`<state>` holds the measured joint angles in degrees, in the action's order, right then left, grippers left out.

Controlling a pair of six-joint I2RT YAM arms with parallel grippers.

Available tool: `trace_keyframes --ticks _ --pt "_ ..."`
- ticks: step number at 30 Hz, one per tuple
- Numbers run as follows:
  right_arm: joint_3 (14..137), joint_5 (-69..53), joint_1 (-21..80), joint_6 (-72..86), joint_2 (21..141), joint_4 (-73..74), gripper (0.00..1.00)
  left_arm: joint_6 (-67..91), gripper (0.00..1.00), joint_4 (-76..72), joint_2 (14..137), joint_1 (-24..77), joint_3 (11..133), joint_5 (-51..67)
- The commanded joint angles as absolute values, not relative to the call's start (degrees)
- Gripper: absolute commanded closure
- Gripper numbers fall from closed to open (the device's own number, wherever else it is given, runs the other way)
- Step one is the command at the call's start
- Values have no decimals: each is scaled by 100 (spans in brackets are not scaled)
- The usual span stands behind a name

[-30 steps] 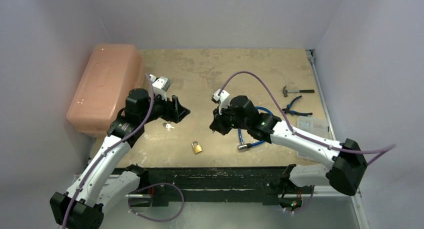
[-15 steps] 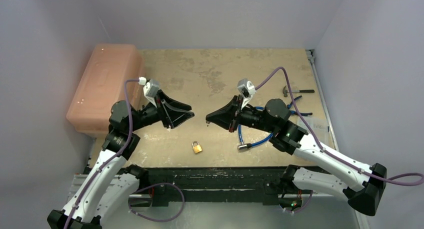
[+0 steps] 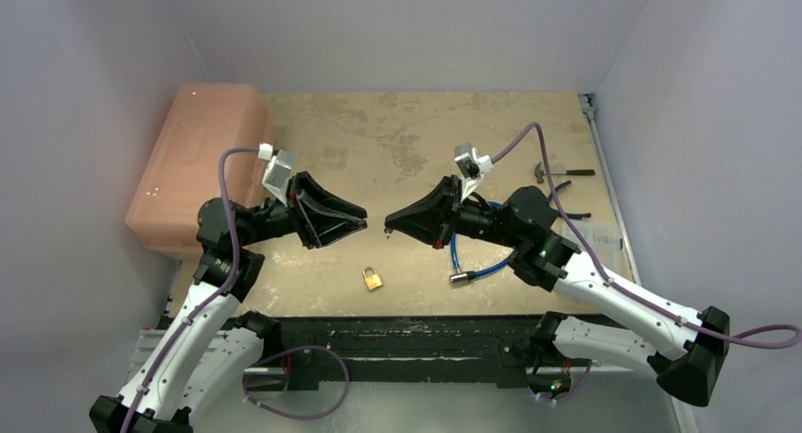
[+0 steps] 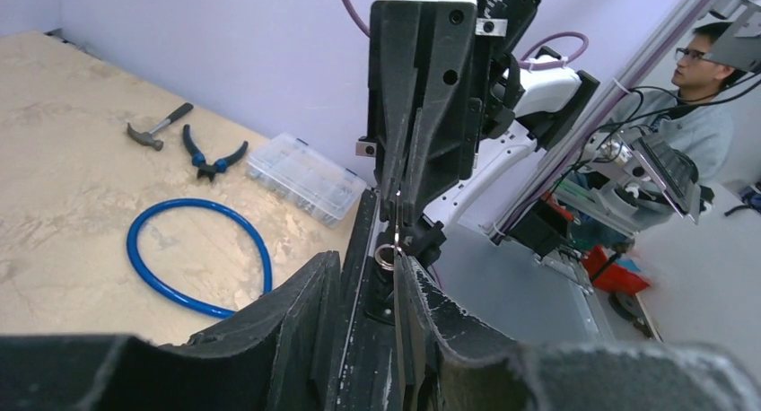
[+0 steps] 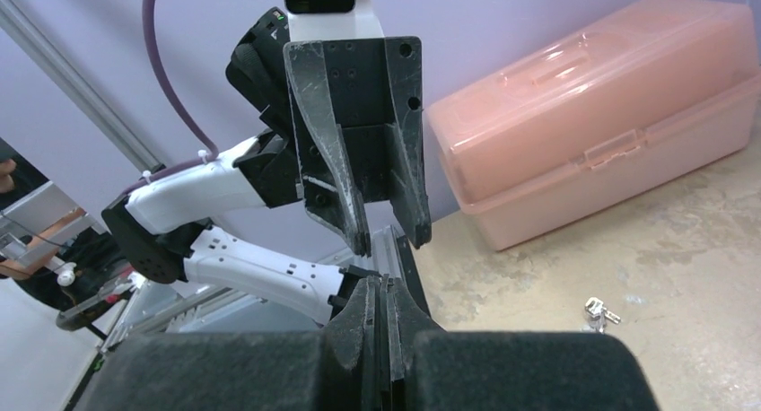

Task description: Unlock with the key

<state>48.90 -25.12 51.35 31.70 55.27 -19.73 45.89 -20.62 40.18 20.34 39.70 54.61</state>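
A small brass padlock (image 3: 374, 280) lies on the table near the front edge. Above and behind it my two grippers point at each other, tips almost touching. My right gripper (image 3: 389, 230) is shut on a thin key (image 4: 396, 221), and the key's ring (image 4: 384, 257) hangs just below the fingertips. My left gripper (image 4: 368, 264) is open with a narrow gap, and the ring is a little short of its fingertips. In the right wrist view the left gripper (image 5: 390, 242) has nothing between its fingers. A second small bunch of keys (image 5: 599, 312) lies on the table.
A pink plastic toolbox (image 3: 199, 164) stands at the left edge. A blue cable loop (image 4: 199, 254), a hammer (image 3: 560, 171), pliers (image 3: 560, 206) and a clear plastic box (image 4: 305, 176) lie on the right half of the table.
Both arms have lifted and turned their grippers level, tip to tip, and drawn closer. The left gripper's jaws have narrowed. The right gripper stays shut.
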Motion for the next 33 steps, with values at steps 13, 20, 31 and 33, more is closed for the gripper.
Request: trace_keyframes --ticks 13,20,31,33 --pt "5449 -2681 5133 3516 5900 -2404 100 4779 70 -2660 4271 2251 4069 5704" --pt "5450 -2696 5133 3515 5975 -2364 100 4843 72 -2826 4311 2332 4011 5652" --pt "5511 -2745 5133 3546 6086 -2440 100 4620 74 -2619 4436 2406 4036 5610" --pt "5511 -2765 5133 3565 6116 -2464 100 4621 75 -2604 4447 2416 4034 5591"
